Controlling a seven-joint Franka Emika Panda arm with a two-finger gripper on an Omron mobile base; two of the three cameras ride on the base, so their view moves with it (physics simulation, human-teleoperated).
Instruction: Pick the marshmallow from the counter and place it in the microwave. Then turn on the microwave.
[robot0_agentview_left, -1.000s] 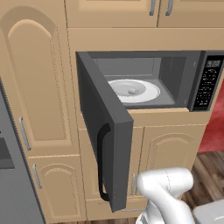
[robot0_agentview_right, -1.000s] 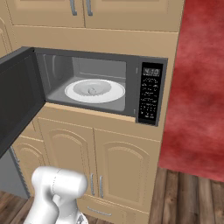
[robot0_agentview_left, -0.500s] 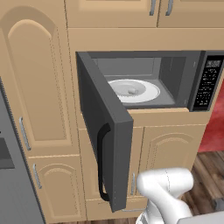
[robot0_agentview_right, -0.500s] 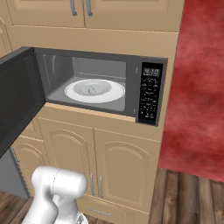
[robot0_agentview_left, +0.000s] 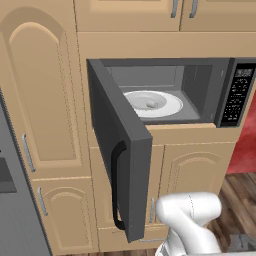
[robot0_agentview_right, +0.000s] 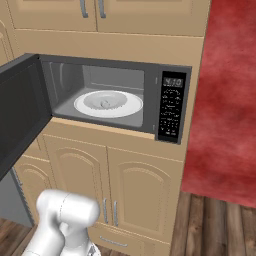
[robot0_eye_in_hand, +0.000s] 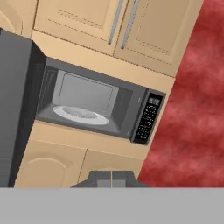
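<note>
Nearest is the gripper (robot0_eye_in_hand: 111, 178), its two dark tips pressed together with nothing between them. It sits back from the cabinet front, about level with the microwave (robot0_agentview_right: 152, 100), and looks across at it.

Next comes the door (robot0_agentview_left: 117, 150). It swings on the left edge of the cavity and stands wide open, jutting out towards the robot, with its black vertical handle (robot0_agentview_left: 116, 185) on the free edge closest to the arm. The door therefore lies to the left of the gripper's line of sight, and its long axis is level.

Past it, on the cavity floor, lies the white plate (robot0_agentview_right: 82, 106). A small pale lump at the plate's middle appears to be the marshmallow (robot0_agentview_right: 106, 103), so the placing looks done.

Farthest right is the button panel (robot0_agentview_right: 171, 111), on the microwave's right edge. The coming move is probably to push the door's free edge rightward and away until it shuts, then to reach for the panel.
</note>
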